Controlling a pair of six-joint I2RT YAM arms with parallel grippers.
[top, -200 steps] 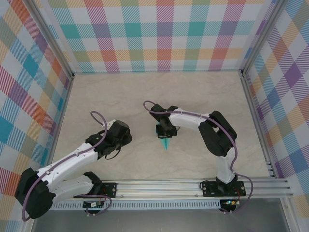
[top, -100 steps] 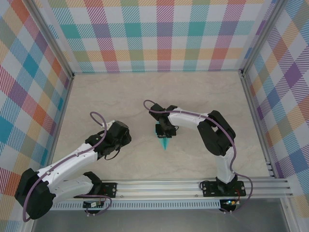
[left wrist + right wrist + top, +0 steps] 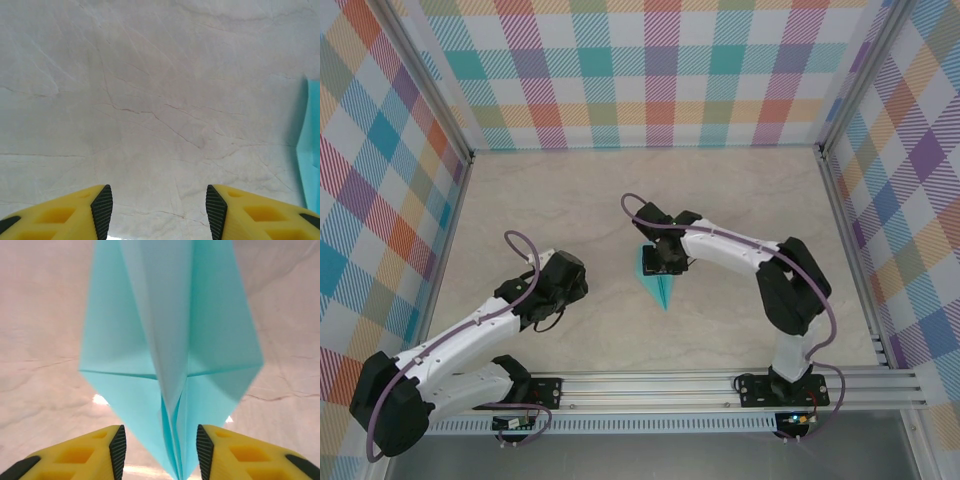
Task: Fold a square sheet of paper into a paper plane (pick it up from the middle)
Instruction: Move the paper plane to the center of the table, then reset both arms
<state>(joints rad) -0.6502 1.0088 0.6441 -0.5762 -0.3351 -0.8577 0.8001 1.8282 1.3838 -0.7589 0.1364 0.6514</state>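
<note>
The paper plane [image 3: 659, 284] is a light cyan pointed dart lying on the marble tabletop, its tip toward the near edge. My right gripper [image 3: 665, 257] hovers over its wide rear end. In the right wrist view the plane [image 3: 170, 335] spreads out with its centre fold rising between the open yellow fingers [image 3: 95, 452], and neither pad touches the paper. My left gripper [image 3: 576, 276] sits left of the plane, open and empty [image 3: 159, 210], with only the plane's cyan edge [image 3: 311, 160] at the right of its view.
Checkered walls enclose the table [image 3: 570, 200] on three sides. An aluminium rail [image 3: 670, 385] with both arm bases runs along the near edge. Bare marble surface lies around the plane and behind it.
The right gripper has opened and let go of the plane, whose wings have spread wider on the table. The right wrist has lifted. The left jaws widened slightly.
</note>
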